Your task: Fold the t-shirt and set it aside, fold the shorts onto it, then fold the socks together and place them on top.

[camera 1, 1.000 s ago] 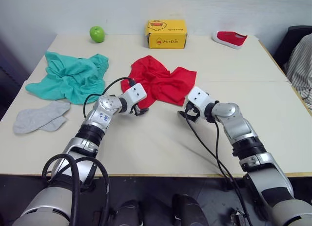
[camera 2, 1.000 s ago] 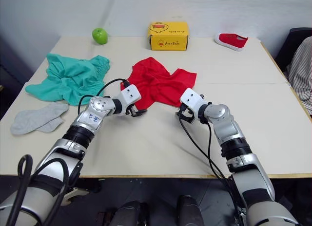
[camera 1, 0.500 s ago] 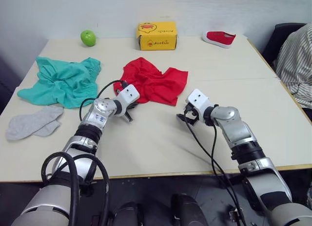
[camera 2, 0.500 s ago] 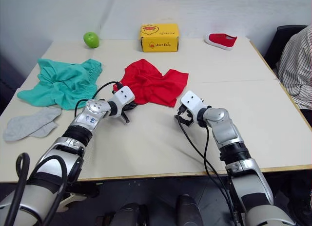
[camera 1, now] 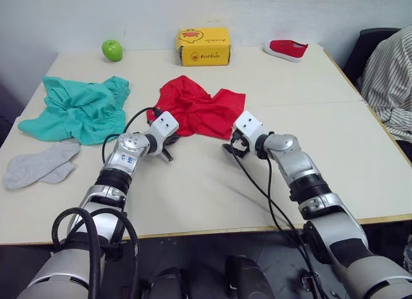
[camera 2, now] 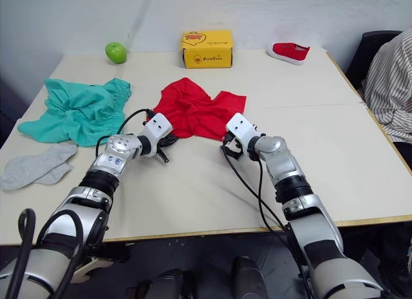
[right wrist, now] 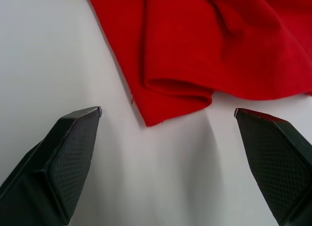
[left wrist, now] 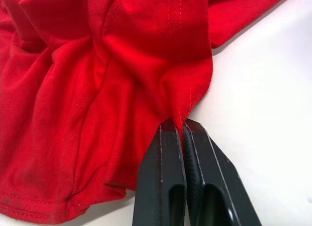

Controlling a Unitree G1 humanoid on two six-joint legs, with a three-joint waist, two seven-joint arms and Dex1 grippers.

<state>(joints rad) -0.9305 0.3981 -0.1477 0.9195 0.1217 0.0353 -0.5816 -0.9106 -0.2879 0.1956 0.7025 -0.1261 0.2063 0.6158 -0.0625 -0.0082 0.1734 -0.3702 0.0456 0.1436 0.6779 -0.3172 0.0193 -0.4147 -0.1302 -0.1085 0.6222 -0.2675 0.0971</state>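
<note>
— What takes up the most room on the tabletop [camera 1: 212, 183]?

— The t-shirt [camera 1: 199, 109], a bright red crumpled heap in the middle, a bit nearer the far edge than the near one. It is bunched and creased, not spread flat.

— And the shorts?

— The shorts [camera 1: 74, 109] lie rumpled toward the left edge, well apart from the t-shirt. Teal-green, gathered waistband on the side facing the red heap.

— The arms?

— Both reach in from the near edge to the t-shirt's near hem. The left gripper [left wrist: 184, 131] has its two black fingers pressed tight together on a pinched ridge of red cloth at the t-shirt's near left corner; the fabric rises in a seam-stitched fold straight out of the tips. The right gripper [right wrist: 168, 111] stands spread wide, holding nothing, its fingers [right wrist: 73, 138] on either side of a folded corner of the hem, which lies just beyond the tips on bare tabletop.

— Where are the socks?

— The socks [camera 1: 38, 167], light grey, lie overlapping by the left edge, on the near side of the shorts and close to them.

— Anything else up there?

— A yellow box [camera 1: 203, 46] at the middle of the far edge, a small red shoe [camera 1: 286, 49] toward the far right corner, a green apple [camera 1: 112, 50] toward the far left corner. A person's striped sleeve [camera 1: 389, 80] shows past the right edge.
</note>
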